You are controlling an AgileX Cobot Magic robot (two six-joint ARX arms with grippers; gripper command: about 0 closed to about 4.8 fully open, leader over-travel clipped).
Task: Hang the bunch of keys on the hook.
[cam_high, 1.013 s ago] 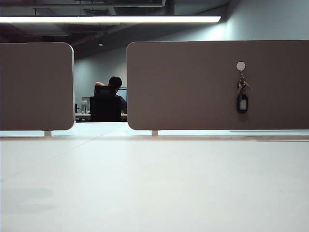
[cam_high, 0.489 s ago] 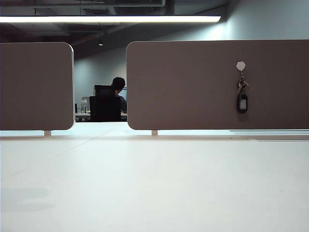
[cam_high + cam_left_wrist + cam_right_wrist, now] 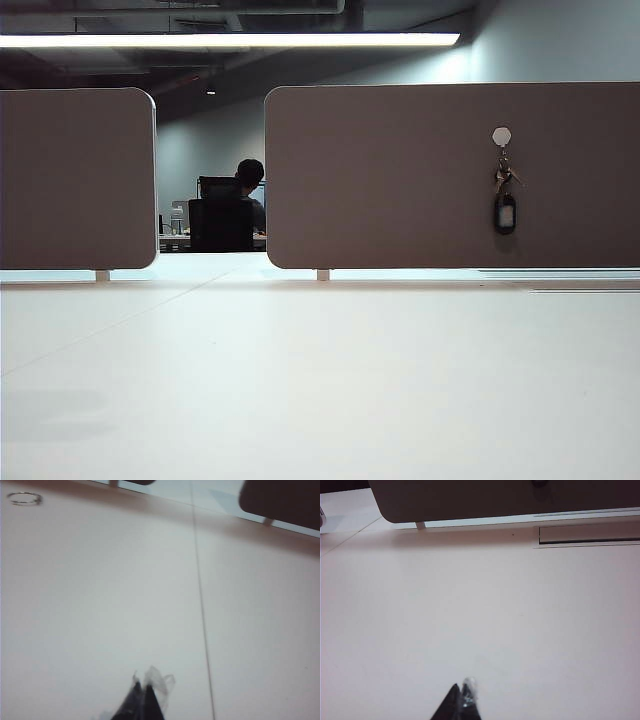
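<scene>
The bunch of keys (image 3: 504, 196) hangs from the small pale hexagonal hook (image 3: 502, 136) on the right divider panel (image 3: 400, 170) in the exterior view; the black fob with its silver band dangles lowest. Neither arm shows in that view. In the left wrist view my left gripper (image 3: 142, 686) is shut, empty apart from a shred of clear film at its tips, over the bare white table (image 3: 100, 605). My right gripper (image 3: 461, 686) is shut as well in the right wrist view, over the table short of the panel (image 3: 495, 497). A dark blob (image 3: 539, 483) at that panel's edge may be the fob.
A second divider panel (image 3: 75, 178) stands at the left, with a gap between the two. Through the gap a person (image 3: 246, 195) sits in a dark chair far behind. A thin metal ring (image 3: 24, 498) lies on the table. A cable slot (image 3: 587, 535) lies below the right panel.
The person behind the gap has shifted slightly to the right. The keys stay hanging on the hook.
</scene>
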